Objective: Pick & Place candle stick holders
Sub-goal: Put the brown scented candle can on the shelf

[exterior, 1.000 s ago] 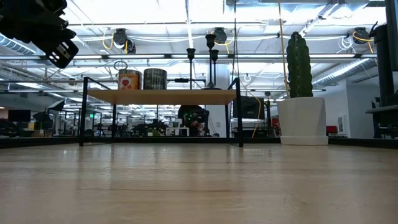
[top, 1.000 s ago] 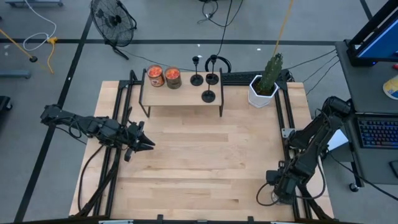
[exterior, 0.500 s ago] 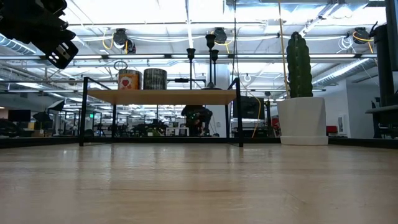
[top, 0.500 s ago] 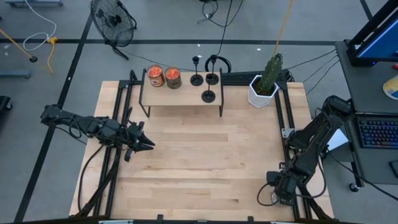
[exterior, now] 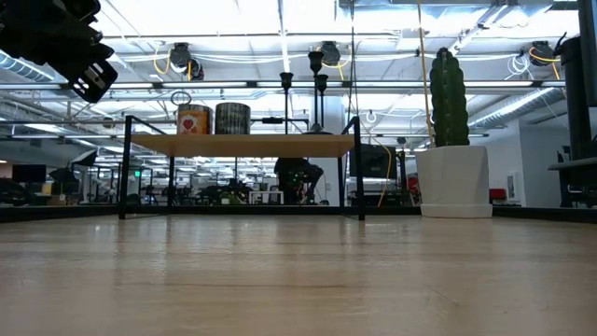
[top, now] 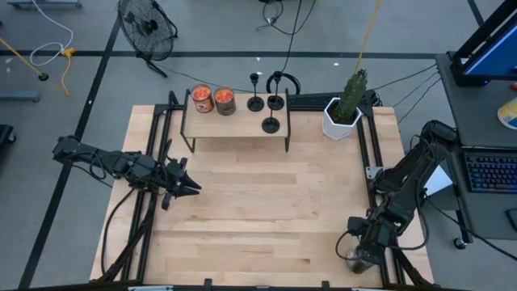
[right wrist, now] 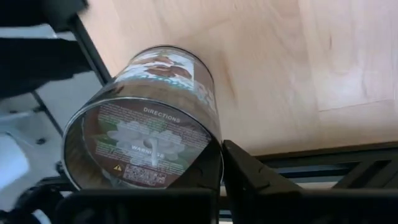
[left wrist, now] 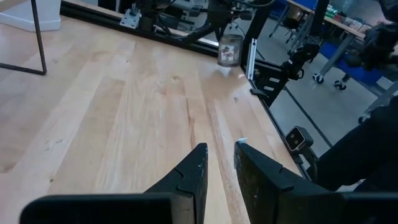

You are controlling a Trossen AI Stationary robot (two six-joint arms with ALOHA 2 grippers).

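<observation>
The left gripper (top: pixel 192 187) hovers over the table's (top: pixel 266 218) left side, fingers slightly apart, holding nothing. On the shelf (top: pixel 234 120) at the back stand 2 orange-filled jars (top: pixel 212 99), then the 3 candle stick holders (top: pixel 267 108) (all upright). At the table's near right corner, the right gripper (top: pixel 358 257) sits closed against a clear glass jar (right wrist: pixel 146 121).
</observation>
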